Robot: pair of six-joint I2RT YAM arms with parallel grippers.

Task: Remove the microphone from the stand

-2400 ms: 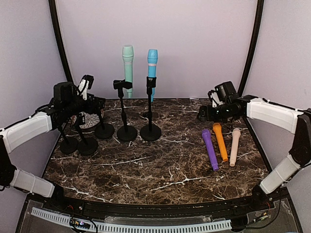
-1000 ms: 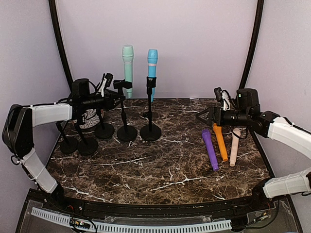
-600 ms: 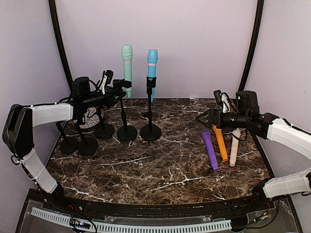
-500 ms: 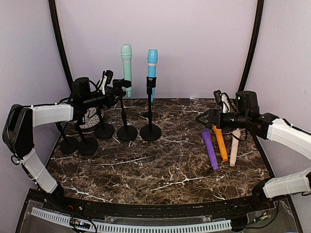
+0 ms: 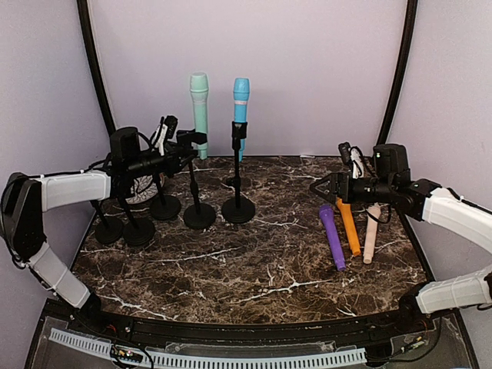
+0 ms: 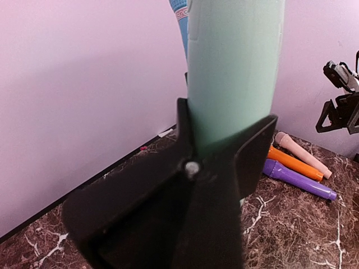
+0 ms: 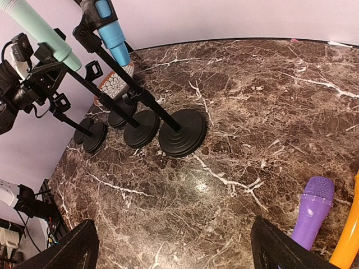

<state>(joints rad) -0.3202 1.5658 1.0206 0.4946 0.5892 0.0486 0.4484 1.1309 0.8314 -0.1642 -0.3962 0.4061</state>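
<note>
Left hand [image 5: 182,147] is seen in the upper left of the overhead view, reached in from the left edge and closed narrowly on the black clip at the top of the stand [image 5: 196,188]. The mint-green microphone [image 5: 199,108] is seated in that clip and rises from it against the back wall, left of centre. Microphone and stand are seen leaning slightly, with the round base set on the table [image 5: 254,269].

In the left wrist view the frame is filled by the mint-green microphone [image 6: 233,67] wedged in the black clip; the hand's own fingers cannot be told apart from the clip there. In the upper left corner of the right wrist view the same grip is shown, with the left hand [image 7: 45,70] just below the mint-green microphone [image 7: 36,25].

Just to the right, a blue microphone [image 5: 241,100] is held upright in a second stand [image 5: 238,210]. Three empty stands [image 5: 139,232] are grouped at the left edge, with a patterned bowl [image 5: 138,188] partly hidden behind them.

At the right of the overhead view the right hand [image 5: 317,187] is held spread wide above the table, with nothing between its fingers. Below it, three loose microphones are laid side by side on the marble: a purple microphone [image 5: 332,234], an orange microphone [image 5: 348,224] and a pale pink microphone [image 5: 371,231]. Purple and orange are close together at their upper ends, and pink is set slightly apart to the right.
</note>
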